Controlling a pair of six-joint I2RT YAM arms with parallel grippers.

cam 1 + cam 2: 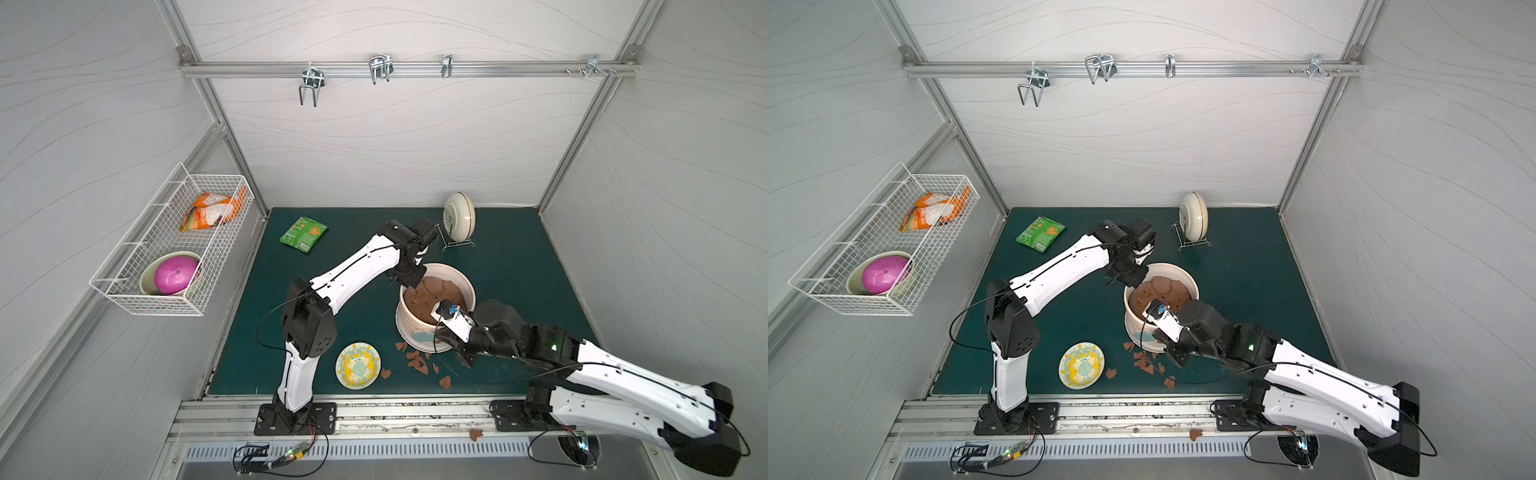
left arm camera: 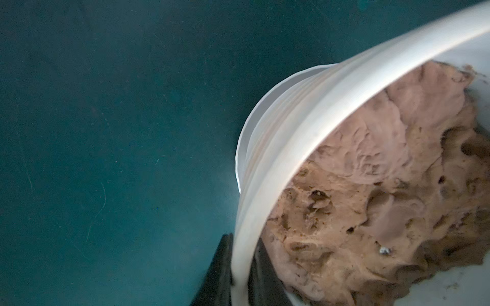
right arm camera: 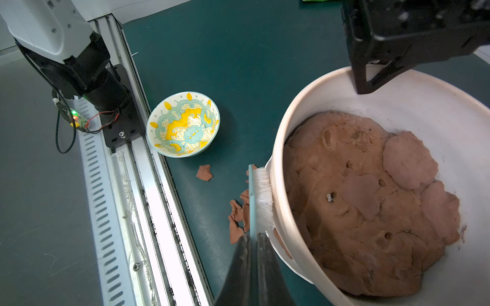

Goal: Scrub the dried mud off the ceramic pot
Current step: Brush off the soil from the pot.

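On the mat (image 1: pixel 519 257), the ceramic pot (image 1: pixel 404 322) is stood upright. Its rim at 10 o'clock is clamped by the left gripper (image 1: pixel 410 284). At 6 o'clock, a brush (image 3: pixel 261 196), clamped in the right gripper (image 3: pixel 255 239), is pressed bristles-first against the outer wall. Flakes of dried mud (image 3: pixel 236 220) are scattered just beside it.

Robot lab booth; aluminium frame (image 1: pixel 415 68), white wall panels (image 1: pixel 395 137), bolted arm bases (image 1: pixel 295 417)
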